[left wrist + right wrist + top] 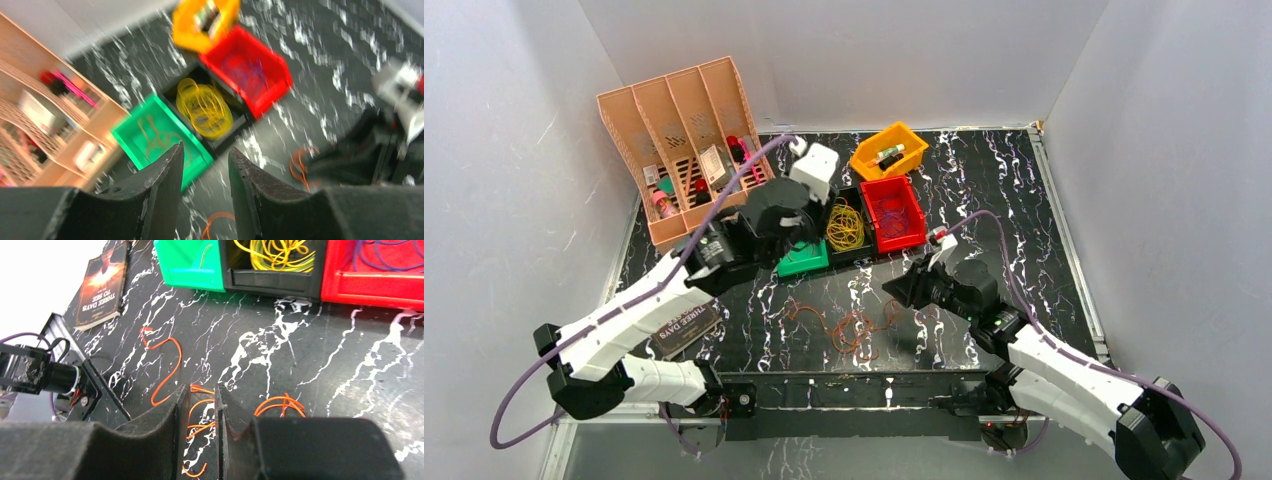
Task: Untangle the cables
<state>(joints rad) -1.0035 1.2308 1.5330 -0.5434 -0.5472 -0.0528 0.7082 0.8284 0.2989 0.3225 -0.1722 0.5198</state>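
Observation:
Orange cables lie tangled on the black marbled table in front of the bins. Yellow cables are coiled in a black bin. My left gripper hovers over the green bin, open and empty. In the left wrist view the gripper is above the green bin, which holds an orange cable, with the yellow cables beyond. My right gripper is just right of the orange tangle. In the right wrist view the gripper is narrowly open over the orange cables; nothing is gripped.
A red bin holds purple wire. An orange-yellow bin stands behind it. A peach file organiser stands at the back left. A book lies at the front left. A black rail runs along the near edge.

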